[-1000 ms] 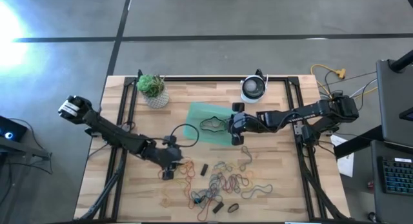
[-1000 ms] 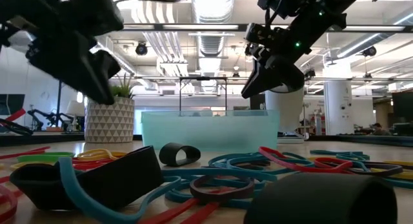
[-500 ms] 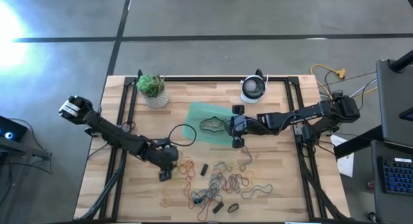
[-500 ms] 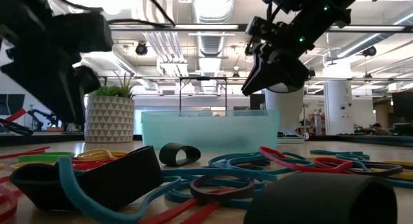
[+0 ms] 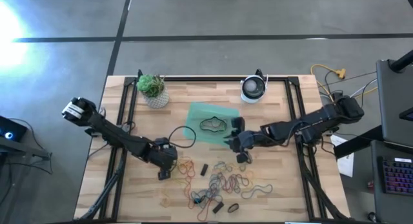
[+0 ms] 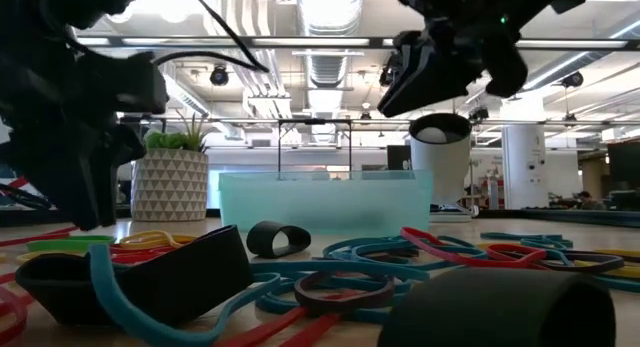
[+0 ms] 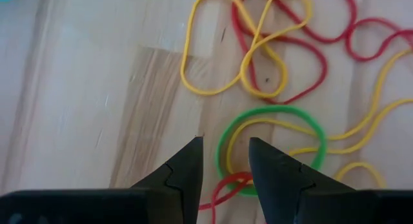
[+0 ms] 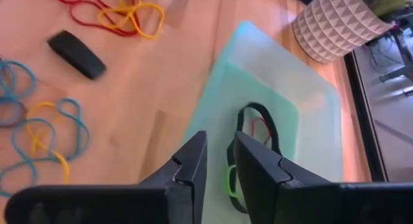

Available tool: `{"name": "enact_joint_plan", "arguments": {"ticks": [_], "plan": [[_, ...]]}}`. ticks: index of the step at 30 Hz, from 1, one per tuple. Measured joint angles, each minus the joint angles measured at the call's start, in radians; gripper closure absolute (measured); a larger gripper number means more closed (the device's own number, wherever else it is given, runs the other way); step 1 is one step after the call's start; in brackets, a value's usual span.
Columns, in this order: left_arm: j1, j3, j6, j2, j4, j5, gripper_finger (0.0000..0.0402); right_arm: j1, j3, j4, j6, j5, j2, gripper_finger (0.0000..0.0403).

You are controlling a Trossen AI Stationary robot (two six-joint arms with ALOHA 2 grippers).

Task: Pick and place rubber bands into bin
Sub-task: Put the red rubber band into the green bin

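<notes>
Left gripper (image 7: 224, 161), fingers apart, sits low over a green band (image 7: 271, 150): pick step. Next: drop, pinch it. Bin (image 5: 208, 125) lies approx 1 o'clock. Right gripper (image 8: 215, 161) (empty, slightly parted) waits near the bin.

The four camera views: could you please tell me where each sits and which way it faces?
High: overhead, straight down on table; both arms.
Low: table height, across rubber bands to bin; arms above.
Left wrist: past left hand onto rubber bands.
Right wrist: past right hand onto bin.
Low, right wrist share plant pot.
</notes>
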Motion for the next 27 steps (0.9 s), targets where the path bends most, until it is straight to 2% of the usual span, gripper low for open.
{"name": "enact_joint_plan", "arguments": {"ticks": [11,21,27], "plan": [[0.0,-0.002,0.0,0.026,0.002,-0.005,0.0301,0.025,0.009,0.002,0.028,0.002,-0.018,0.0335],[0.0,-0.003,0.025,0.015,-0.001,0.001,0.0395,0.026,0.009,0.001,0.068,0.002,-0.018,0.0334],[0.001,-0.003,0.025,0.017,0.0,0.002,0.0382,0.026,0.008,0.0,0.074,0.003,-0.018,0.0339]]}}
